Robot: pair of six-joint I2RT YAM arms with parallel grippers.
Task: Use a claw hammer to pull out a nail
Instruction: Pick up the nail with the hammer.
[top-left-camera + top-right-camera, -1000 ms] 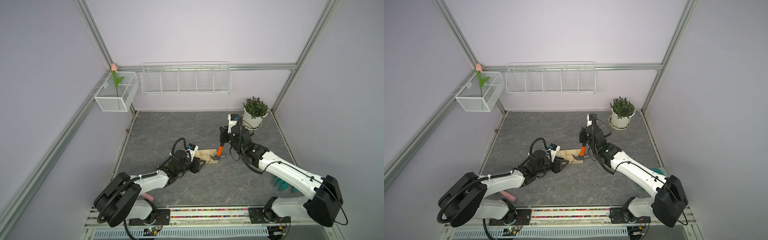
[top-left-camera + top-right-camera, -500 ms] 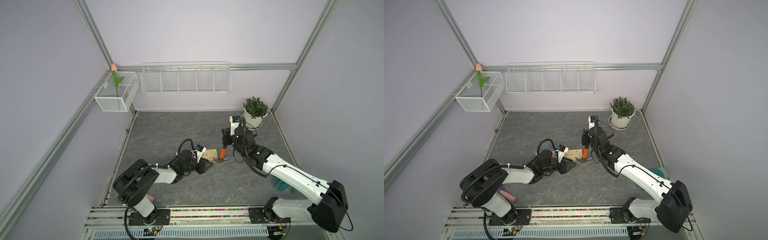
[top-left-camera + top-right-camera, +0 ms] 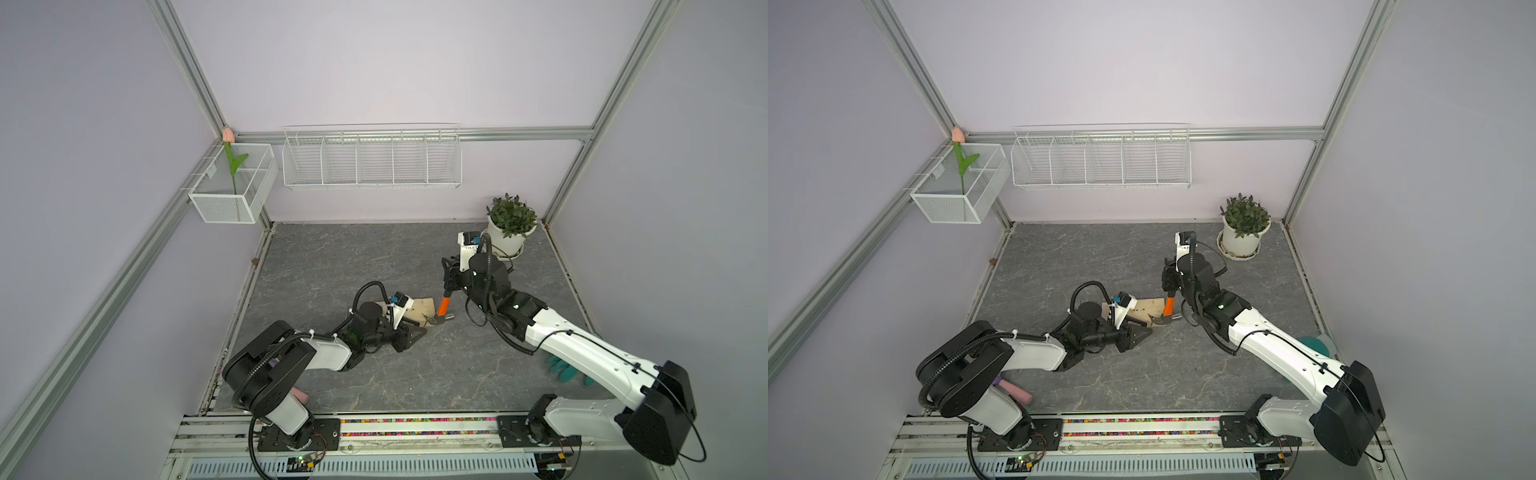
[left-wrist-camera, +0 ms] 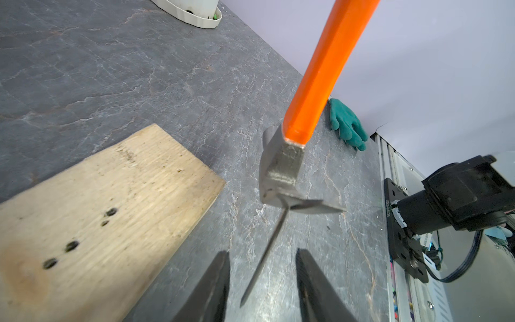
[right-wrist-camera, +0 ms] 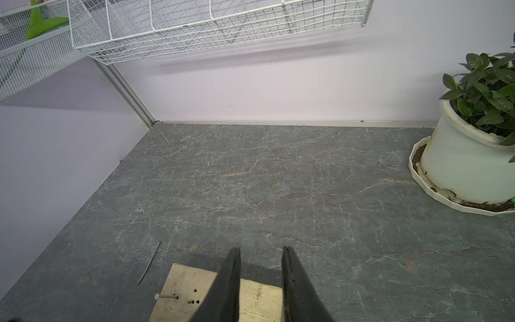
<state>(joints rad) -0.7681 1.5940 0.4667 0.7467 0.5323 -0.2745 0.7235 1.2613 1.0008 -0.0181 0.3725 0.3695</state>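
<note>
In both top views my right gripper (image 3: pixel 449 286) is shut on the orange and black handle of the claw hammer (image 3: pixel 442 307), which stands tilted with its steel head (image 3: pixel 1158 321) low at the right end of a wooden board (image 3: pixel 420 308). A nail (image 4: pixel 264 251) hangs by its head from the claw (image 4: pixel 303 205), free of the board. Its point dangles between the fingers of my open left gripper (image 4: pixel 261 251), touching neither. Another nail (image 5: pixel 167 297) sticks out of the board's top face. The handle is hidden in the right wrist view, below my right gripper (image 5: pixel 260 248).
A loose nail (image 5: pixel 149 263) lies on the grey floor beside the board. A potted plant (image 3: pixel 510 230) stands at the back right. A green glove (image 4: pixel 347 128) lies near the right wall, and wire baskets (image 3: pixel 372 160) hang on the back wall.
My left gripper slid right along the board's near side to just under the hammer head, and its jaws narrowed. The hammer and right arm shifted only slightly.
</note>
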